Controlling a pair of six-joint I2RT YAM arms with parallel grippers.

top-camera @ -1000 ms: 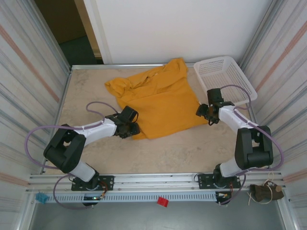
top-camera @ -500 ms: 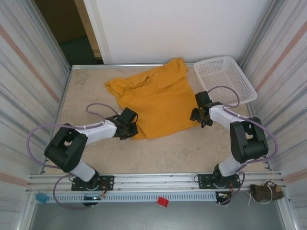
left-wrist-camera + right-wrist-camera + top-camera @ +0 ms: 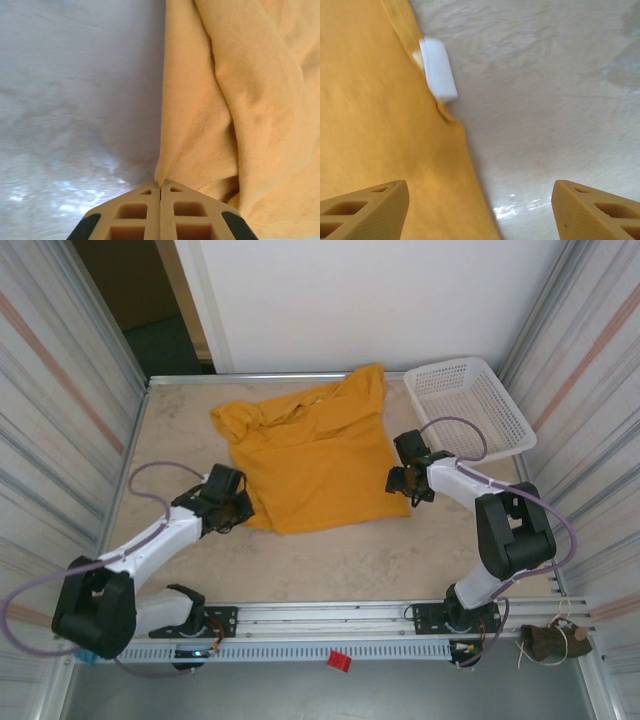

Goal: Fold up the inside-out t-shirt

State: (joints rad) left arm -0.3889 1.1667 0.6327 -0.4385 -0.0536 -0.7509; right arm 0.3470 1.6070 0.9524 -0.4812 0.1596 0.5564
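- The inside-out t-shirt [image 3: 315,465] lies spread on the table [image 3: 400,560], in the middle of the surface and toward the far edge. The side facing up is plain mustard.
- One sleeve is bunched at the far left corner of the cloth. The far right corner reaches the far table rail, just beside the white basket [image 3: 470,400]. Whether cloth and basket touch cannot be told.
- The basket stands in the far right corner of the table.
- The left gripper [image 3: 232,508] sits low at the near left edge of the t-shirt. In the left wrist view its fingers [image 3: 135,212] are pressed together with no gap, and a pinch of the cloth's edge runs into the seam between the tips. The cloth lies in soft folds to the right of the tips, with bare table to the left.
- The right gripper [image 3: 402,483] sits at the near right corner of the t-shirt. In the right wrist view its fingers [image 3: 365,210] are spread wide, one over the cloth and the other over bare table, and they grip nothing. The edge of the cloth runs between them.
- A white label [image 3: 437,70], blurred, projects from the cloth's edge onto the table ahead of the right gripper's fingers.
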